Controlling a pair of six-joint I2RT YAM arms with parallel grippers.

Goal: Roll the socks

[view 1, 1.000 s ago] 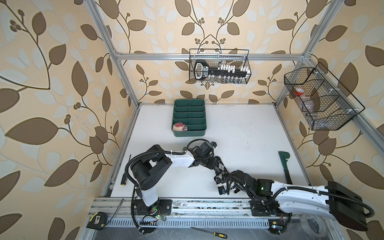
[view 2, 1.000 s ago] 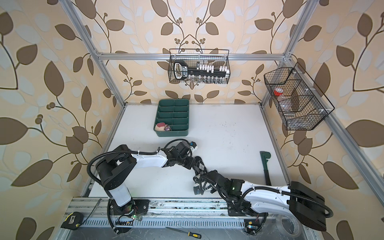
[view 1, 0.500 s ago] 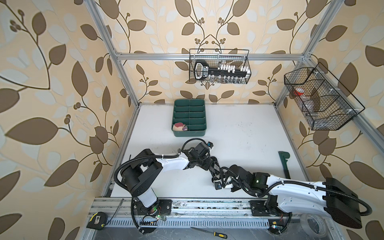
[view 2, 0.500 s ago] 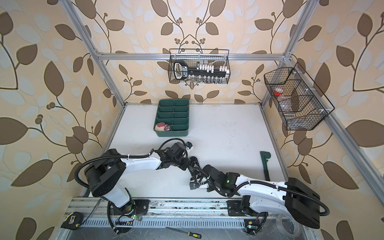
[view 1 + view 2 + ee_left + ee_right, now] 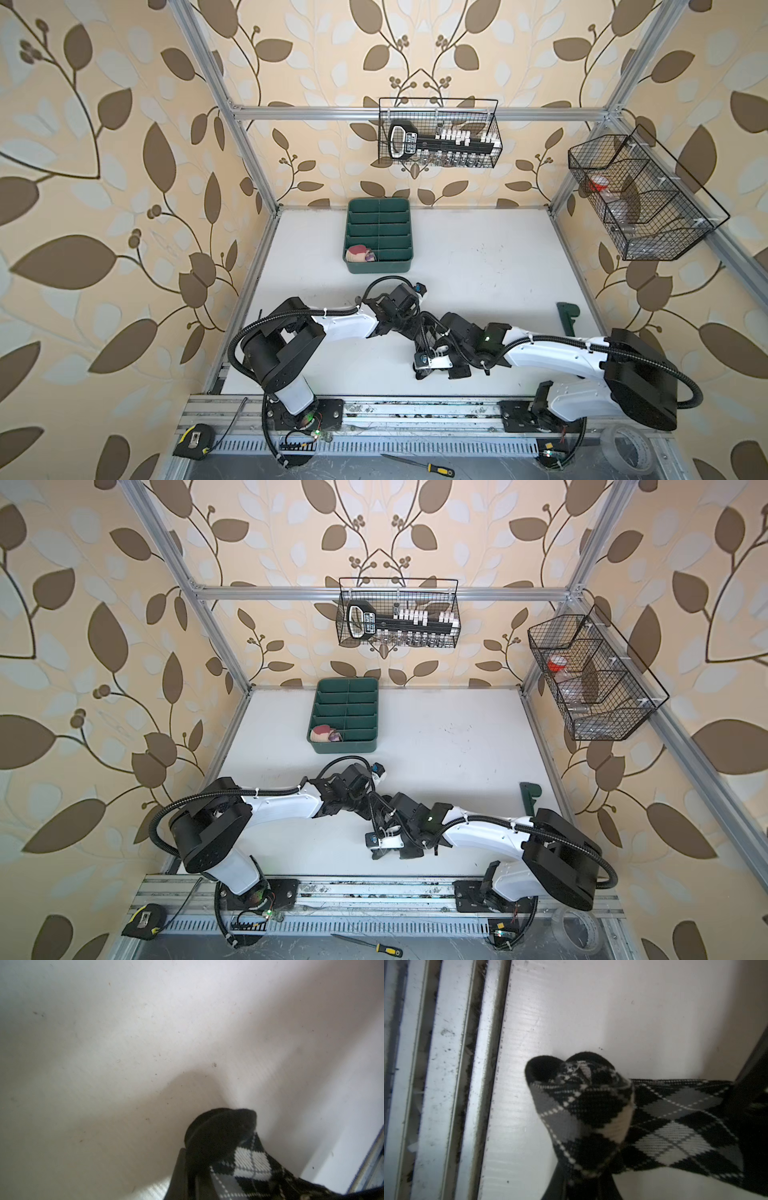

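the argyle sock (image 5: 581, 1109) is held by both grippers, low over the white table (image 5: 478, 257). the right gripper (image 5: 582, 1180) is closed tight on a bunched-up end of it, and a black tip pokes out past its fingers. from there the rest of the sock runs off sideways toward the left gripper (image 5: 197, 1169), which is just beside the right one. the left gripper is squeezed almost all the way closed on the sock too, with a round black end sticking out in front of it. the metal rails (image 5: 446, 1084) are near the right gripper. the beige sock (image 5: 359, 253) is well apart from both grippers, rolled up in a corner box of the green tray (image 5: 378, 269).
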